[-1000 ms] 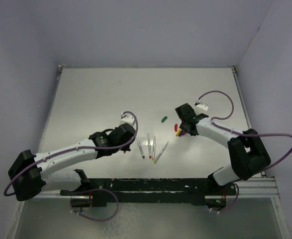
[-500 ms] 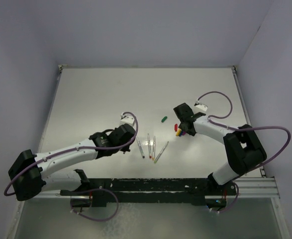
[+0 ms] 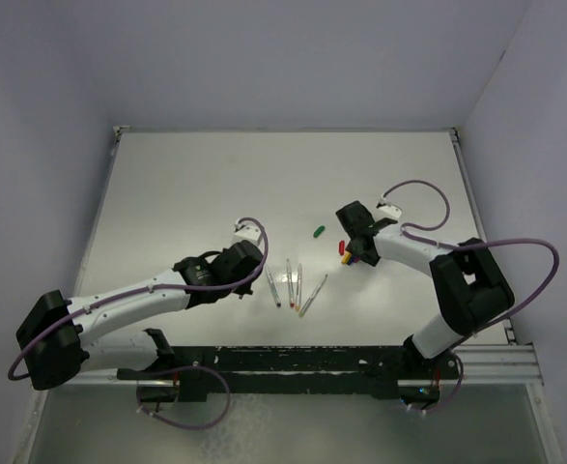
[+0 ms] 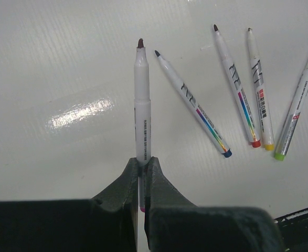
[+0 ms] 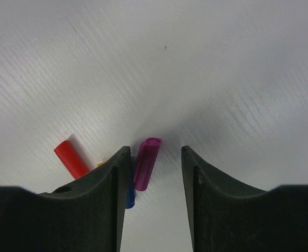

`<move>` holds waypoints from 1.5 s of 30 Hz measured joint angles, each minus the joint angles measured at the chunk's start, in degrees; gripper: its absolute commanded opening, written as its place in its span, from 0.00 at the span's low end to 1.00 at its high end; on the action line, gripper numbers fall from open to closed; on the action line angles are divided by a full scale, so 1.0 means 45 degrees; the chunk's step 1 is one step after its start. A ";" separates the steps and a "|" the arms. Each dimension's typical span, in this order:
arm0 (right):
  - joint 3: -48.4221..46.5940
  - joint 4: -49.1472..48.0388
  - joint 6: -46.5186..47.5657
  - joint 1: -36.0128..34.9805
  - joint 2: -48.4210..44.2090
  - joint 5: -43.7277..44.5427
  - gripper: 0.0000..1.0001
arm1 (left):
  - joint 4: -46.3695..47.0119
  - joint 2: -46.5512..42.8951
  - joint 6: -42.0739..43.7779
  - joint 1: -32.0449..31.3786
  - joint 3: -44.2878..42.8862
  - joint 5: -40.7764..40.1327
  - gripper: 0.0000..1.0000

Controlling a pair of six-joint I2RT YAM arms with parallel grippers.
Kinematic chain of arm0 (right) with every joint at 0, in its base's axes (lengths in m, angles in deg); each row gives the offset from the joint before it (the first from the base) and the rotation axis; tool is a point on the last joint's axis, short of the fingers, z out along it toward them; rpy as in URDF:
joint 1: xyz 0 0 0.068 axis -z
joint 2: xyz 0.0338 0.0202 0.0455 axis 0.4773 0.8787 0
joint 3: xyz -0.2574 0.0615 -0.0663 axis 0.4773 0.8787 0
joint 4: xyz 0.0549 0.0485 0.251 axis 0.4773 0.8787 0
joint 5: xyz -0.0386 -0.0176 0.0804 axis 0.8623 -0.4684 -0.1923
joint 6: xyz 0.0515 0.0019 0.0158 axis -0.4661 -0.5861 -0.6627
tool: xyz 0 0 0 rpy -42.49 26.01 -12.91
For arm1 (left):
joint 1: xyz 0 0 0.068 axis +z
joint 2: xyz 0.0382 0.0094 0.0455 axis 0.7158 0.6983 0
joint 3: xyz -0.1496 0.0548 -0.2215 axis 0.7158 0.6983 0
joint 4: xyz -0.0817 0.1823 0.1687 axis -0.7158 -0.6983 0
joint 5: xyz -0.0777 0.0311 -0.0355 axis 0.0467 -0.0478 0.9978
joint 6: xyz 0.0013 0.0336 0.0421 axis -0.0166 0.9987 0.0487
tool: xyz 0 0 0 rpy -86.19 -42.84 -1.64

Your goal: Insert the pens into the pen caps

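On the pens (image 4: 191,103), the dark lettering (image 4: 232,72) is unreadable

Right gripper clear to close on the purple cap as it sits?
Probably yes. The purple cap lies between the open fingers of the right gripper, nothing over it. The blue cap sits beside one finger and may get nudged.

The top external camera looks down from above and behind the arm bases, covering the whole table (image 3: 186,184). Each wrist camera faces the tabletop at close range: left on the pens (image 4: 193,105), right on the pen caps (image 5: 146,164). The top view shares both areas.
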 measured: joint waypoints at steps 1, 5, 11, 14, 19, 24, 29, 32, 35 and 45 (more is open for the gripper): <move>0.0000 0.0000 0.0000 0.0000 0.0005 -0.0058 0.46 | 0.0000 0.0000 0.0000 0.0000 0.0000 0.0000 0.00; 0.0000 -0.0005 -0.0024 0.0000 0.0209 -0.0185 0.45 | 0.0000 0.0000 0.0000 0.0000 0.0000 -0.0005 0.00; 0.0005 -0.0068 -0.0087 0.0000 0.0253 -0.0223 0.44 | -0.0015 0.0024 -0.0005 0.0000 0.0000 -0.0039 0.00; 0.0083 -0.0165 -0.0131 0.0000 0.0219 -0.0262 0.44 | -0.0024 0.0039 -0.0010 0.0000 0.0000 -0.0053 0.00; 0.0146 -0.0228 -0.0180 0.0000 0.0170 -0.0267 0.43 | -0.0024 0.0189 -0.0010 0.0000 0.0000 -0.0053 0.00; 0.0379 -0.0253 -0.0180 0.0000 -0.0068 -0.0389 0.41 | -0.0034 0.0350 -0.0015 0.0000 0.0000 -0.0058 0.00; 0.0563 -0.0316 -0.0180 0.0000 -0.0214 -0.0413 0.38 | -0.0039 0.0418 -0.0034 0.0000 -0.0005 -0.0151 0.00; 0.0675 -0.0374 -0.0175 0.0000 -0.0296 -0.0442 0.36 | -0.0073 0.0432 -0.0034 0.0000 -0.0039 -0.0219 0.00; 0.0729 -0.0393 -0.0170 0.0000 -0.0330 -0.0442 0.33 | -0.0102 0.0432 -0.0039 0.0000 -0.0121 -0.0291 0.00; 0.0806 -0.0408 -0.0121 0.0000 -0.0403 -0.0461 0.28 | -0.0272 0.0457 -0.0044 0.0000 -0.0316 -0.0515 0.00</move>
